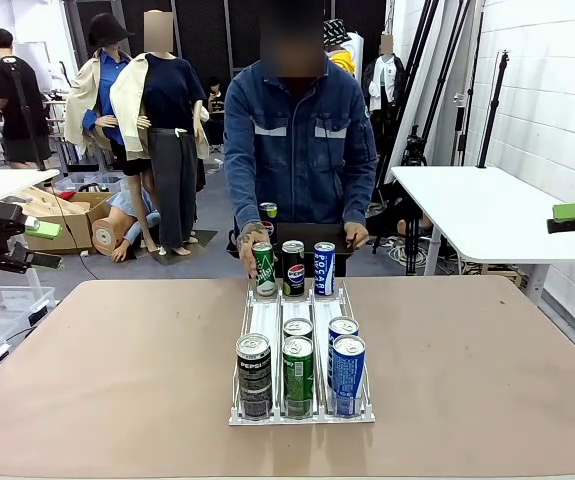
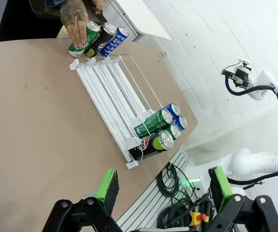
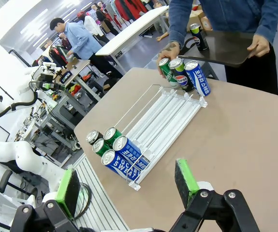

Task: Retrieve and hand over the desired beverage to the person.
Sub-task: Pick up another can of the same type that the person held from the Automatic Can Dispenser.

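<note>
A white three-lane can rack (image 1: 266, 322) lies in the middle of the table. At its near end stand a black Pepsi can (image 1: 253, 375), a green can (image 1: 298, 375) and a blue Pocari Sweat can (image 1: 347, 374), with two more cans behind them. At the far end stand a green can (image 1: 265, 270), a Pepsi can (image 1: 293, 268) and a Pocari can (image 1: 324, 268). The person (image 1: 300, 140) has one hand (image 2: 76, 19) on the far green can (image 2: 83, 42) and holds a dark tray (image 3: 226, 46) carrying one can (image 3: 197, 36). My left gripper (image 2: 164, 186) and right gripper (image 3: 126, 186) hang open and empty, off the table's sides.
The left gripper (image 1: 40, 243) sits beyond the table's left edge, the right gripper (image 1: 567, 217) beyond the right edge. Wide bare tabletop (image 1: 107, 360) flanks the rack. A white table (image 1: 487, 210) stands at back right, boxes (image 1: 62, 215) at back left.
</note>
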Robot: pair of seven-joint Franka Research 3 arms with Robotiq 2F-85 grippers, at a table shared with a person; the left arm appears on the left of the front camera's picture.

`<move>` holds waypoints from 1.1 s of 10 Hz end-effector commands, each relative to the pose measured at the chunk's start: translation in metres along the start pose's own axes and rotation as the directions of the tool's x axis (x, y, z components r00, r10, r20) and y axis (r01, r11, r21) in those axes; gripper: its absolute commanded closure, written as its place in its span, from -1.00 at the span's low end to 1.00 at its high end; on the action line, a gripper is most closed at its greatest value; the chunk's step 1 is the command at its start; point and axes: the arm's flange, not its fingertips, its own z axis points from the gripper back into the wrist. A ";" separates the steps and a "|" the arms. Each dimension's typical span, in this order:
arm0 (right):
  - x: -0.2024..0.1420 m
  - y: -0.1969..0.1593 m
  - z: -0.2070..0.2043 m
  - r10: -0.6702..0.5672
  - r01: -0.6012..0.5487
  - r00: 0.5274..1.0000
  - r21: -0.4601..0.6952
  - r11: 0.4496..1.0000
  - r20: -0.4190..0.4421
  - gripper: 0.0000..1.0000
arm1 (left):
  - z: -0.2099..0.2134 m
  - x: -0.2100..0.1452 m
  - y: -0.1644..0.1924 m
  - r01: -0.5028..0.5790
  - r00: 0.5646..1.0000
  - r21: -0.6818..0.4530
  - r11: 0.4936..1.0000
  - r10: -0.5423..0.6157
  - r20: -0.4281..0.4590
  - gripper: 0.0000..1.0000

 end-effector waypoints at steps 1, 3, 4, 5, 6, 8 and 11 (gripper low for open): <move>0.001 0.001 -0.001 0.004 -0.004 1.000 0.009 1.000 0.005 -1.00 | 0.003 -0.001 -0.001 0.008 1.000 0.006 1.000 -0.008 -0.007 -1.00; 0.001 0.001 -0.001 0.004 -0.004 1.000 0.009 1.000 0.005 -1.00 | 0.003 -0.001 -0.001 0.008 1.000 0.006 1.000 -0.008 -0.007 -1.00; 0.001 0.001 -0.001 0.004 -0.004 1.000 0.009 1.000 0.005 -1.00 | 0.003 -0.001 -0.001 0.008 1.000 0.006 1.000 -0.008 -0.007 -1.00; 0.001 0.001 -0.001 0.004 -0.004 1.000 0.009 1.000 0.005 -1.00 | 0.003 -0.001 -0.001 0.008 1.000 0.006 1.000 -0.008 -0.007 -1.00; 0.001 0.001 -0.001 0.004 -0.004 1.000 0.009 1.000 0.005 -1.00 | 0.003 -0.001 -0.001 0.008 1.000 0.006 1.000 -0.008 -0.007 -1.00; 0.001 0.001 -0.001 0.004 -0.004 1.000 0.009 1.000 0.005 -1.00 | 0.003 -0.001 -0.001 0.008 1.000 0.006 1.000 -0.008 -0.007 -1.00; 0.001 0.001 -0.001 0.004 -0.004 1.000 0.009 1.000 0.005 -1.00 | 0.003 -0.001 -0.001 0.008 1.000 0.006 1.000 -0.008 -0.007 -1.00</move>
